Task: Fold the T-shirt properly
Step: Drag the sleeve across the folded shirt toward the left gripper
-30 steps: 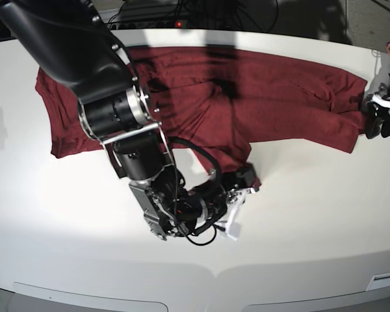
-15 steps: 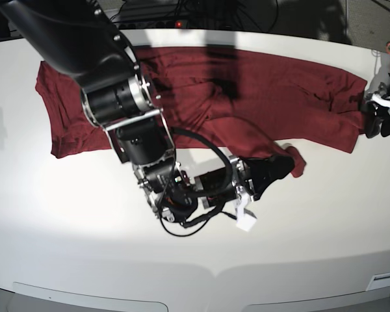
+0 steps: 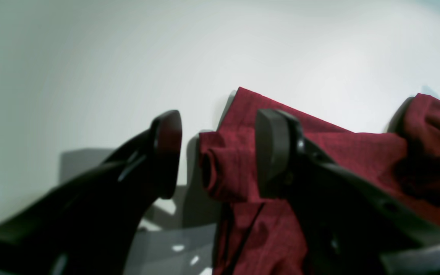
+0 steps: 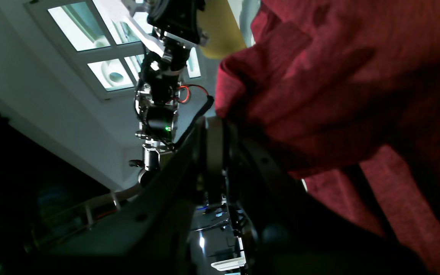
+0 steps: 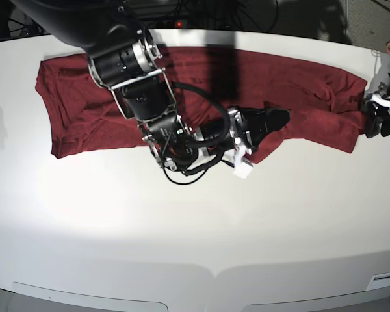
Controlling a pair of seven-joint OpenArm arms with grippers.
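The maroon T-shirt (image 5: 201,84) lies spread along the far half of the white table (image 5: 182,227). My right gripper (image 5: 281,118) is shut on a bunched fold of the shirt near its middle right. In the right wrist view the fabric (image 4: 338,76) drapes over the shut fingers (image 4: 214,152). My left gripper (image 5: 376,123) sits at the shirt's right end. In the left wrist view it (image 3: 216,152) is open, with a rolled edge of the shirt (image 3: 224,172) between its two fingers and not pinched.
Cables and dark equipment (image 5: 182,13) lie behind the table's far edge. A small white tag (image 5: 242,170) hangs from the right arm's wrist. Bare white tabletop fills the near half, down to the front edge (image 5: 214,273).
My right gripper has moved right and then toward the far edge, dragging the shirt's lower fold from the table's middle up onto the shirt body. The left arm has not moved.
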